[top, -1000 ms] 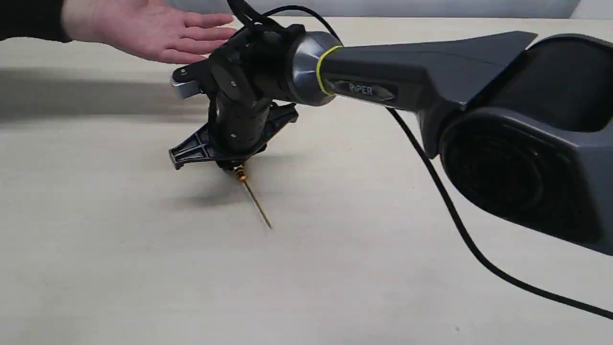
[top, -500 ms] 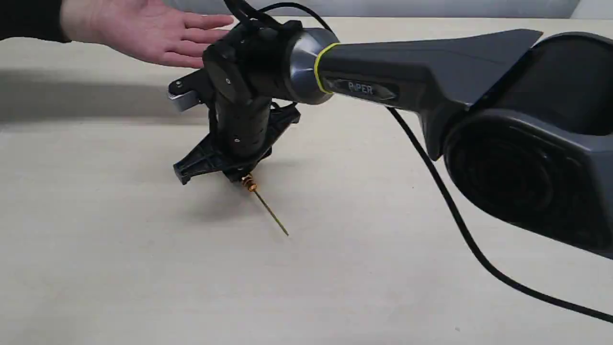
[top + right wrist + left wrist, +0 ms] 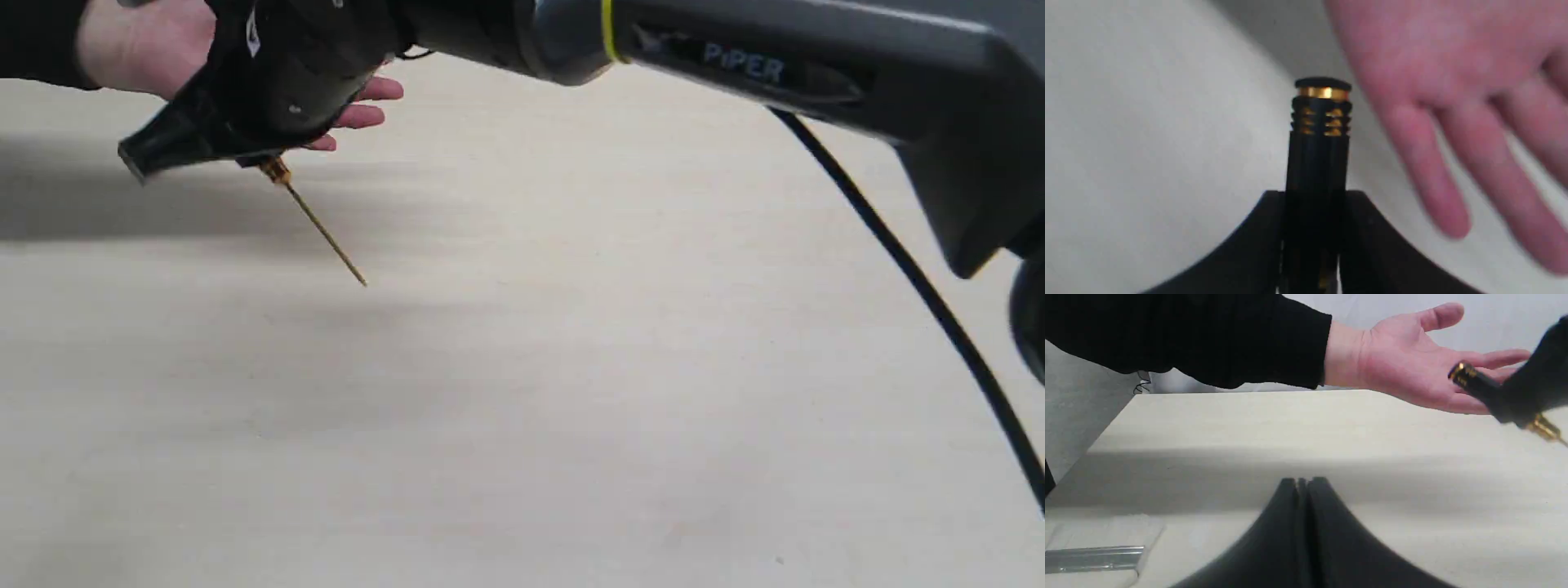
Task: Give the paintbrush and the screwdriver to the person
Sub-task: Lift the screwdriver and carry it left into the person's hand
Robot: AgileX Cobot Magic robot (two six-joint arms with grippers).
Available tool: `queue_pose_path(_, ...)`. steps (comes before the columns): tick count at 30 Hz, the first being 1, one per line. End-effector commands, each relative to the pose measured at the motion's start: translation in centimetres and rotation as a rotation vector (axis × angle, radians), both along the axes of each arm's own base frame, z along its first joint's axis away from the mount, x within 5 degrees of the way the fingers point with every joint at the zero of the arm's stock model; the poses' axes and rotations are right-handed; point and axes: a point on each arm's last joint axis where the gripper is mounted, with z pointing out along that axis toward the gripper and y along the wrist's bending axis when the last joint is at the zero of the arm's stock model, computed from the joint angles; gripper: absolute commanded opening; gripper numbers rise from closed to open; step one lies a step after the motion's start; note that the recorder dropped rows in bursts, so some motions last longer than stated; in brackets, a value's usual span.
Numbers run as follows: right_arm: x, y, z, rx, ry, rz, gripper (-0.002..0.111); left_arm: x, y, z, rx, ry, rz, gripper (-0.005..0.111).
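My right gripper (image 3: 245, 151) is shut on the screwdriver (image 3: 318, 224), held in the air just in front of the person's (image 3: 147, 41) open palm. The golden shaft slants down toward the table. In the right wrist view the black handle (image 3: 1316, 155) stands between my right gripper's (image 3: 1314, 196) fingers, with the person's fingers (image 3: 1453, 122) beside it. The left wrist view shows the left gripper (image 3: 1302, 486) shut on nothing, high over the table. The paintbrush (image 3: 1094, 559) lies at that view's edge, with only its silver ferrule and pale bristles showing. The left gripper is out of the exterior view.
A pale wooden table (image 3: 571, 392) fills the scene. The right arm (image 3: 735, 65) spans the top of the exterior view, and its black cable (image 3: 922, 286) hangs down on the right. The person's dark sleeve (image 3: 1188, 335) reaches in over the table's far edge.
My right gripper has risen from the table and swung up and left with the screwdriver, from below the person's fingers to in front of the palm.
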Motion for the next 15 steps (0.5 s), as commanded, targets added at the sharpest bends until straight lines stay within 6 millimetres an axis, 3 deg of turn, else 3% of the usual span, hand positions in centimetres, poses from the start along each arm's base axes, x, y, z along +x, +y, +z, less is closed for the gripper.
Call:
queue_pose_path(1, 0.2, 0.1, 2.2, 0.051, -0.093, 0.019, 0.004, 0.0, 0.0, 0.0, -0.004, -0.008, -0.006, 0.0)
queue_pose_path(7, 2.0, -0.1, 4.3, 0.109, -0.164, -0.037, 0.004, 0.0, 0.0, 0.0, -0.004, -0.008, -0.006, 0.0)
queue_pose_path(11, 4.3, -1.5, 4.5, 0.159, -0.145, -0.138, 0.005, 0.0, 0.0, 0.0, -0.004, -0.008, -0.006, 0.0)
queue_pose_path(15, 4.8, -2.1, 3.8, 0.108, -0.116, -0.149, 0.023, 0.0, 0.0, 0.0, -0.004, -0.008, -0.006, 0.0)
